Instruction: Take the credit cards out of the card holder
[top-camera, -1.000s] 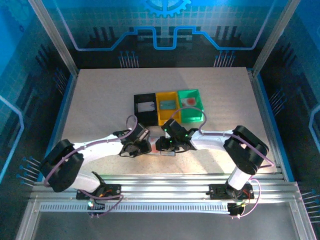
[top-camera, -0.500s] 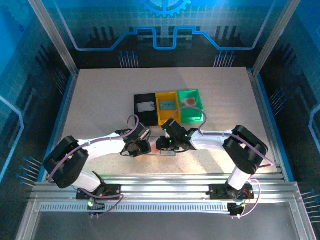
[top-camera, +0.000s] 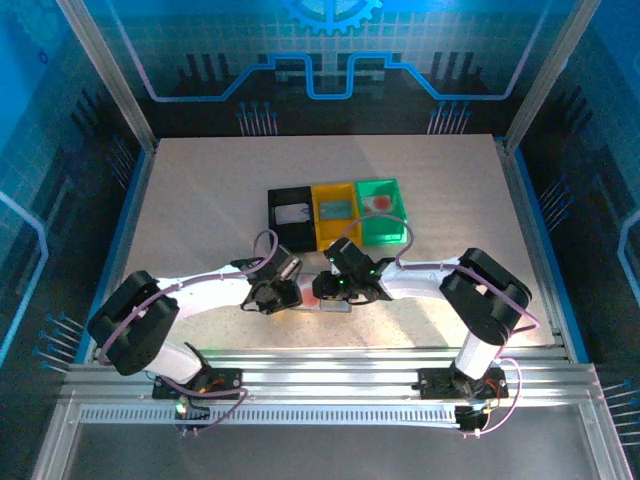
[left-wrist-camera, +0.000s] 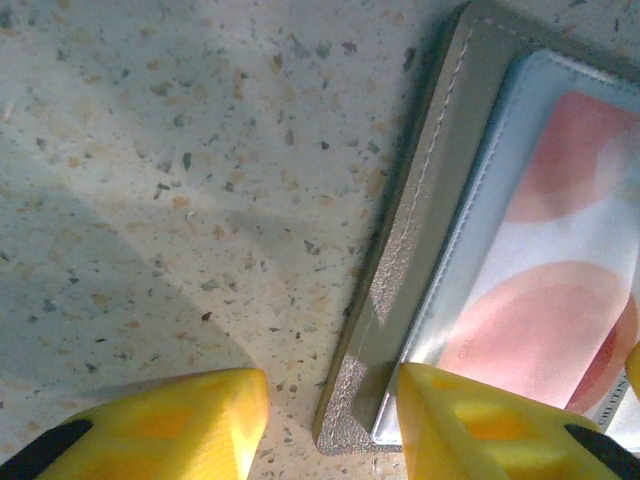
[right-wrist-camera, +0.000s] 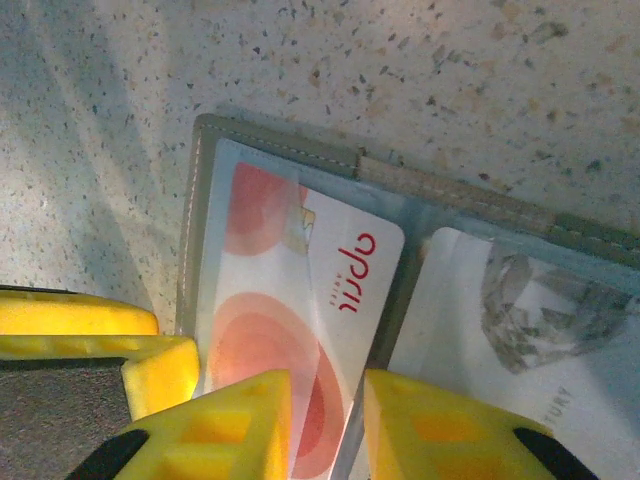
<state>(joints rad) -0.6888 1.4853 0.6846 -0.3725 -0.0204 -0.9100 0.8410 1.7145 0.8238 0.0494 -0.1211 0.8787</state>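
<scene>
Table (left-wrist-camera: 150, 150) open beyond card holder (left-wrist-camera: 420, 220) edge | left end effector (left-wrist-camera: 333, 425) straddles edge

We look down on a pale, speckled surface (top-camera: 200, 200) inside an enclosure. Blue-lit wall panels (top-camera: 420, 60) with circuit-like lines close off the top and both sides of the frame, with a gear emblem (top-camera: 332, 10) at top centre. Slanting aluminium posts (top-camera: 105, 72) mark the upper corners, and ribbed aluminium rails (top-camera: 330, 385) cross the bottom. The light is cool and bluish.
</scene>
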